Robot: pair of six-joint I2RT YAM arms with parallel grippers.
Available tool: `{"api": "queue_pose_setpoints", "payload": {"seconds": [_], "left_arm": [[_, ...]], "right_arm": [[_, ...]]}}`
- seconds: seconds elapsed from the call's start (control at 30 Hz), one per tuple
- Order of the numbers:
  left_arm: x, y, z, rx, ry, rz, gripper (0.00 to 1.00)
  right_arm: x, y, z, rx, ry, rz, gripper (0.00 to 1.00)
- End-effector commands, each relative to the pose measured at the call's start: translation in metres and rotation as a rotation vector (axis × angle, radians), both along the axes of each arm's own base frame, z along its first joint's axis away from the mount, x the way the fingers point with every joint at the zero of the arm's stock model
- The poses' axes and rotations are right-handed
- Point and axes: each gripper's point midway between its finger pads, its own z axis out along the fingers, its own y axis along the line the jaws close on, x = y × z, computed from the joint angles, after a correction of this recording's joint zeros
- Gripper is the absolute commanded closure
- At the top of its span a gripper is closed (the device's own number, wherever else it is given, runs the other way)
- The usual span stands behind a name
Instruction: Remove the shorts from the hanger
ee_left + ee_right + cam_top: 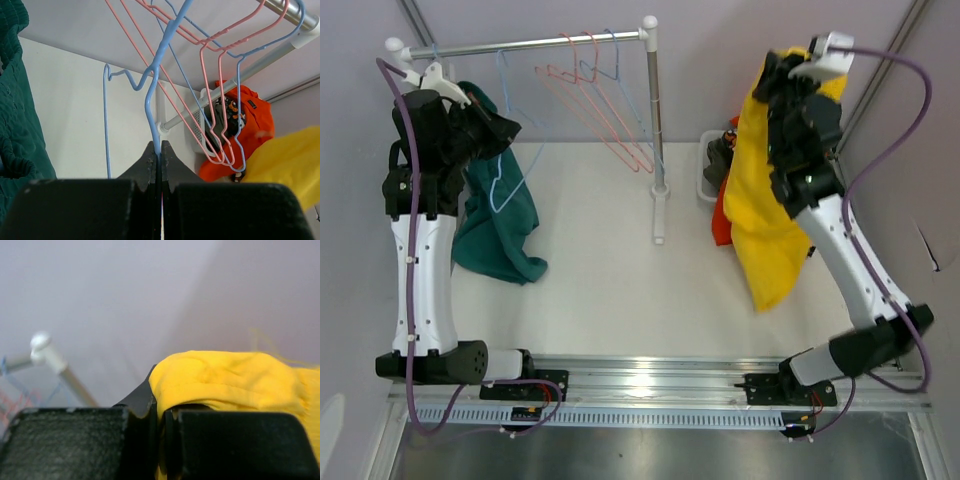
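Top view looks down from behind the arm bases (470,362) at frame bottom. Left wrist view faces sideways and slightly down, close on the blue hanger (149,105); right wrist view presses against the yellow shorts (225,375). All three share the rail (520,43).

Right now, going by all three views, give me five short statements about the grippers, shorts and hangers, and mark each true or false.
1. The right gripper is shut on the yellow shorts. True.
2. The left gripper is open and holds nothing. False: it is shut on the wire of a blue hanger.
3. The teal shorts are draped over the right arm. False: they are at the left of the table, by the left arm.
4. The orange shorts are at the white bin. True.
5. Every hanger on the rod carries shorts. False: the pink hangers hang bare.
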Motion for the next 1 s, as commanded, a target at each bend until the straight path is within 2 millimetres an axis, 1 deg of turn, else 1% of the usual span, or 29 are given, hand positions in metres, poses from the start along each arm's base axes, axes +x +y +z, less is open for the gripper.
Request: {"api": "queue_pose_setpoints", "payload": {"seconds": [0.0, 0.03, 0.07, 0.1, 0.13, 0.17, 0.2, 0.23, 0.27, 0.3, 0.33, 0.37, 0.4, 0.43, 0.47, 0.5, 0.53, 0.57, 0.6, 0.63, 0.67, 0.7, 0.73, 0.77, 0.8, 0.87, 0.9, 0.93, 0.97], "left_arm": [[-0.006, 0.005, 0.013, 0.029, -0.069, 0.009, 1.00], [-0.006, 0.004, 0.011, 0.025, -0.067, 0.007, 1.00], [-0.007, 0.003, 0.011, 0.023, -0.068, 0.001, 1.00], [-0.006, 0.002, 0.008, 0.020, -0.062, -0.005, 1.00], [-0.006, 0.002, 0.006, 0.020, -0.059, -0.005, 1.00], [-0.006, 0.003, 0.006, 0.021, -0.059, -0.004, 1.00], [-0.006, 0.003, 0.003, 0.025, -0.054, -0.005, 1.00], [-0.006, 0.003, 0.004, 0.027, -0.058, -0.003, 1.00], [-0.006, 0.003, 0.003, 0.030, -0.056, -0.006, 1.00], [-0.007, 0.003, 0.001, 0.033, -0.053, -0.005, 1.00], [-0.006, 0.005, -0.001, 0.035, -0.051, -0.001, 1.00], [-0.006, 0.004, 0.000, 0.035, -0.054, -0.001, 1.00], [-0.006, 0.004, -0.002, 0.034, -0.050, 0.000, 1.00], [-0.004, 0.004, -0.005, 0.032, -0.042, -0.002, 1.00], [-0.004, 0.002, -0.003, 0.026, -0.048, -0.011, 1.00], [-0.003, 0.002, -0.003, 0.023, -0.049, -0.012, 1.00], [-0.003, 0.001, -0.004, 0.020, -0.044, -0.018, 1.00], [-0.003, 0.000, -0.005, 0.020, -0.043, -0.023, 1.00], [-0.003, 0.001, -0.005, 0.022, -0.040, -0.020, 1.00], [-0.003, 0.000, -0.005, 0.023, -0.039, -0.022, 1.00], [-0.004, 0.002, -0.005, 0.028, -0.041, -0.015, 1.00], [-0.005, 0.003, -0.006, 0.034, -0.038, -0.014, 1.00], [-0.005, 0.003, -0.007, 0.035, -0.036, -0.011, 1.00], [-0.004, 0.003, -0.010, 0.036, -0.028, -0.008, 1.00], [-0.004, 0.004, -0.011, 0.036, -0.028, -0.006, 1.00], [-0.002, 0.003, -0.011, 0.031, -0.029, -0.007, 1.00], [-0.001, 0.005, -0.010, 0.033, -0.032, -0.001, 1.00], [0.001, 0.005, -0.012, 0.035, -0.024, 0.003, 1.00], [0.003, 0.006, -0.010, 0.038, -0.026, 0.007, 1.00]], "right_arm": [[0.000, -0.017, 0.114, -0.003, -0.275, 0.013, 1.00], [0.008, -0.029, 0.125, -0.004, -0.297, -0.020, 1.00], [0.014, -0.034, 0.134, -0.009, -0.318, -0.040, 1.00], [0.041, -0.034, 0.126, -0.017, -0.301, -0.056, 1.00], [0.031, -0.052, 0.154, 0.004, -0.365, -0.091, 1.00], [0.038, -0.057, 0.156, 0.007, -0.371, -0.103, 1.00], [0.056, -0.059, 0.146, 0.007, -0.356, -0.113, 1.00], [0.058, -0.064, 0.149, 0.009, -0.376, -0.128, 1.00], [0.066, -0.071, 0.142, 0.002, -0.371, -0.148, 1.00], [0.075, -0.072, 0.132, -0.011, -0.356, -0.161, 1.00], [0.078, -0.075, 0.128, -0.010, -0.365, -0.171, 1.00], [0.101, -0.077, 0.091, -0.025, -0.286, -0.189, 1.00], [0.109, -0.077, 0.073, -0.032, -0.259, -0.192, 1.00], [0.107, -0.081, 0.070, -0.020, -0.289, -0.204, 1.00], [0.129, -0.083, 0.020, -0.034, -0.204, -0.224, 1.00], [0.135, -0.091, 0.002, -0.032, -0.192, -0.246, 1.00], [0.138, -0.098, -0.007, -0.005, -0.204, -0.260, 1.00], [0.150, -0.101, -0.031, 0.000, -0.159, -0.273, 1.00], [0.159, -0.113, -0.053, 0.003, -0.120, -0.294, 1.00], [0.166, -0.117, -0.066, 0.007, -0.095, -0.301, 1.00], [0.176, -0.121, -0.085, 0.002, -0.056, -0.314, 1.00], [0.181, -0.129, -0.100, 0.005, -0.024, -0.338, 1.00], [0.184, -0.130, -0.112, 0.005, 0.004, -0.344, 1.00], [0.186, -0.131, -0.122, 0.020, 0.024, -0.342, 1.00], [0.186, -0.131, -0.143, 0.019, 0.067, -0.338, 1.00], [0.182, -0.127, -0.165, 0.067, 0.112, -0.312, 0.98], [0.175, -0.126, -0.169, 0.092, 0.123, -0.305, 0.90], [0.171, -0.127, -0.201, 0.105, 0.193, -0.305, 0.60], [0.166, -0.127, -0.213, 0.156, 0.217, -0.299, 0.42]]}}
